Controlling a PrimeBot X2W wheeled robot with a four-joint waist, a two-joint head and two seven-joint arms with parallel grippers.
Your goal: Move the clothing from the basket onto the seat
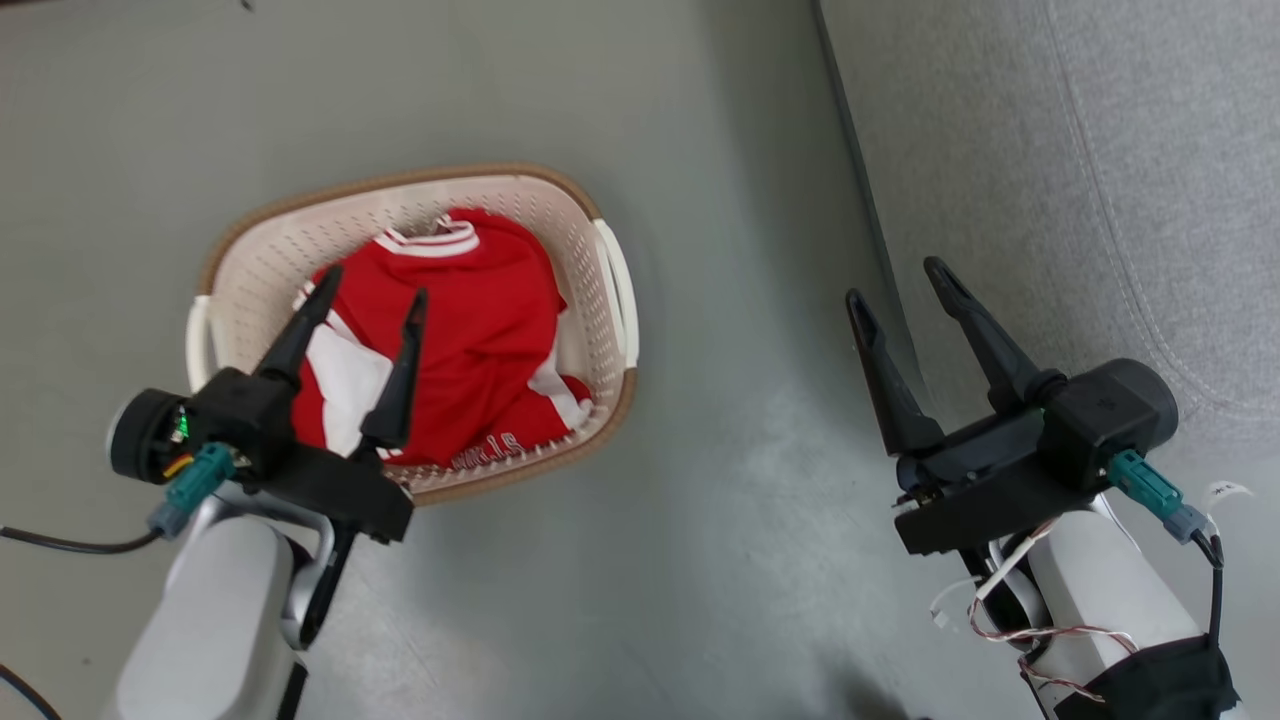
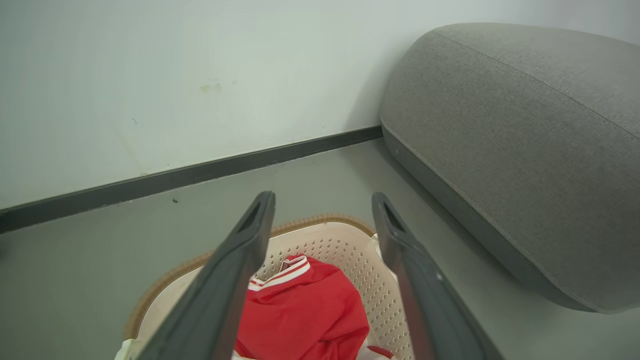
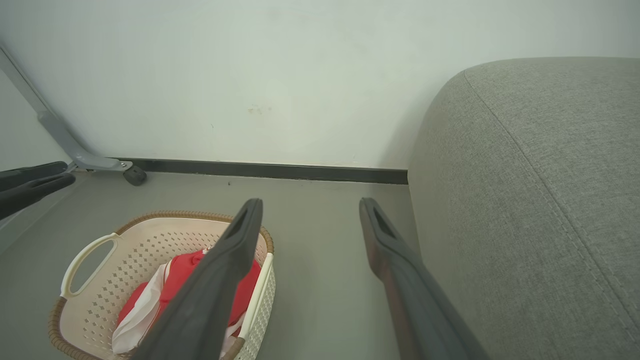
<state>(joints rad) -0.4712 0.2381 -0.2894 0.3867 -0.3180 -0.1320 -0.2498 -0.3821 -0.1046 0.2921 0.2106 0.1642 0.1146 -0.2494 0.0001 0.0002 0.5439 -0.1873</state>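
Observation:
Red clothing (image 1: 480, 330) with white side panels and striped collar trim lies bunched inside the cream perforated basket (image 1: 575, 235), which stands on the grey floor. My left gripper (image 1: 372, 283) hovers open above the basket's near left part, its fingers over the garment and holding nothing. The grey seat (image 1: 1080, 150) fills the upper right. My right gripper (image 1: 897, 284) is open and empty, over the floor at the seat's edge. The left wrist view has the clothing (image 2: 305, 310) and the basket (image 2: 345, 247) below the spread fingers. In the right wrist view the basket (image 3: 87, 252) sits at lower left.
A white wall with a dark skirting board (image 2: 200, 175) runs behind the basket and seat (image 2: 525, 150). A grey metal leg with a castor (image 3: 134, 175) stands by the wall at left. Bare grey floor (image 1: 740, 480) lies between basket and seat.

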